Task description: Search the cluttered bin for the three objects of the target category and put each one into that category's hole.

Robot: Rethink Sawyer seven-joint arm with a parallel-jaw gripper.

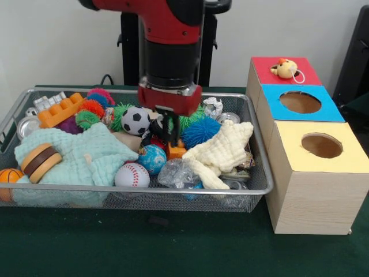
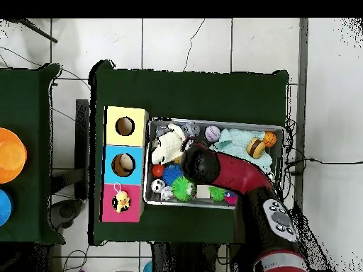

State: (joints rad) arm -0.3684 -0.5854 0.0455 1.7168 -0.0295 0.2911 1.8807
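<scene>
1. Nearest the front camera stands the yellow-topped box (image 1: pixel 318 173), one round hole in its lid; it is the first of three wood-grain boxes in a row just right of the bin.
2. The bin (image 1: pixel 173 190), a silver wire-mesh basket, sits on the green table (image 1: pixel 115 248), crowded with toys.
3. Along its near side lie one baseball (image 1: pixel 132 175), one small basketball (image 1: pixel 8 176) at the left corner, one brown and cream ring toy (image 1: pixel 40 161) on a mint-green cloth (image 1: pixel 92 156), and one crumpled clear wrapper (image 1: pixel 179 172).
4. Mid-bin: one blue globe ball (image 1: pixel 152 158), one cream knitted cloth (image 1: pixel 222 151), one blue spiky ball (image 1: pixel 202 132).
5. The gripper (image 1: pixel 169 137) hangs low in the middle of the bin, its dark fingers pointing down among the toys just above an orange block (image 1: pixel 176 152); they are set to close, but I cannot tell whether they are holding anything.
6. Farther back: one soccer ball (image 1: pixel 136 120), one orange building brick (image 1: pixel 61 110), several more spiky balls in green, orange and pink.
7. Behind the yellow box comes the blue-topped box (image 1: pixel 300 104) with one hole, then the red-topped box (image 1: pixel 285 71), on which rests one small yellow duck toy (image 1: pixel 285 68).
8. The red and black arm (image 2: pixel 234 177) reaches over the bin in the overhead view.
</scene>
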